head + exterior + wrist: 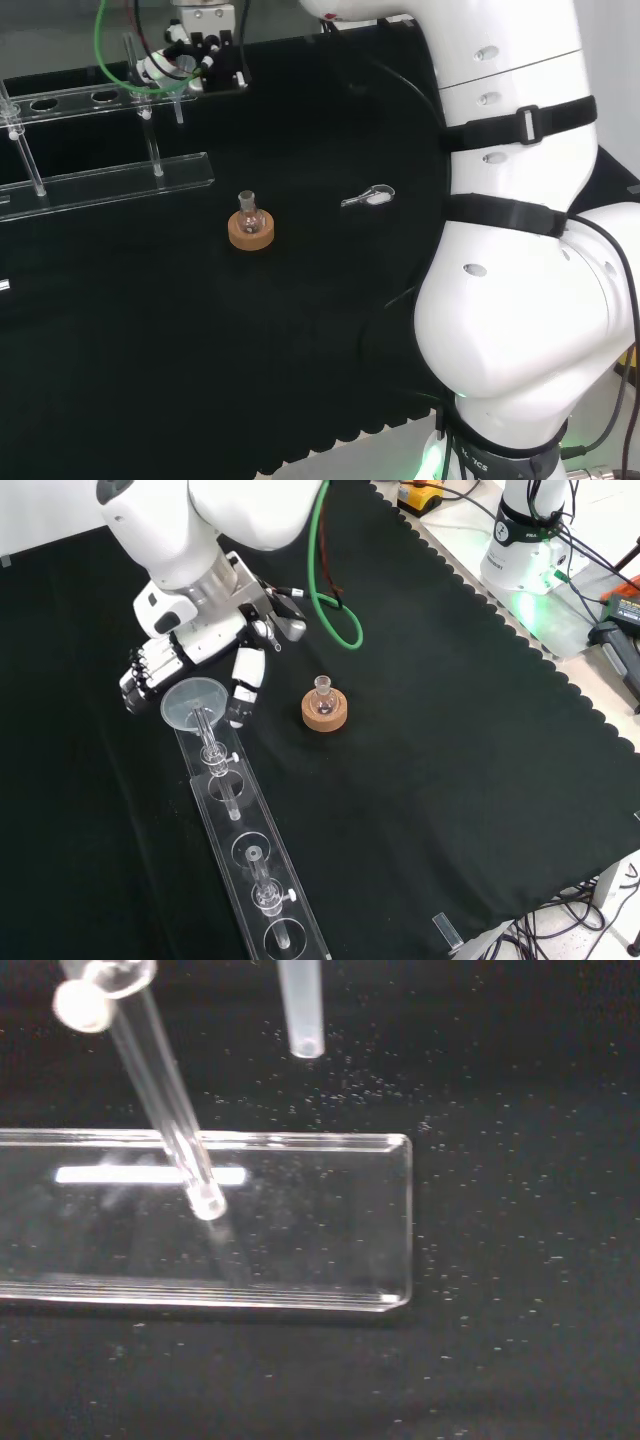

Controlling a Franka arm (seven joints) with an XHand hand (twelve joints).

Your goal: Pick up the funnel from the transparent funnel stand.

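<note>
In the front view, the clear funnel [195,702] sits at the far end of the long transparent stand [243,832], its stem pointing down through the top rail. My hand [190,655] hangs over that end, with the fingers [140,675] on one side of the funnel's bowl and the thumb [245,685] on the other. They look relaxed, and I cannot tell whether they touch the bowl. In the wrist view the funnel's stem tip [303,1030] hangs above the stand's base plate [320,1230], beside a clear post [165,1100]. The hand [195,50] is at the stand's right end in the head view.
A small flask on a cork ring [324,708] stands on the cloth to the right of the stand in the front view, close to the thumb. A small clear piece [368,197] lies right of the flask [249,226] in the head view. Green cable [335,600] loops by the wrist.
</note>
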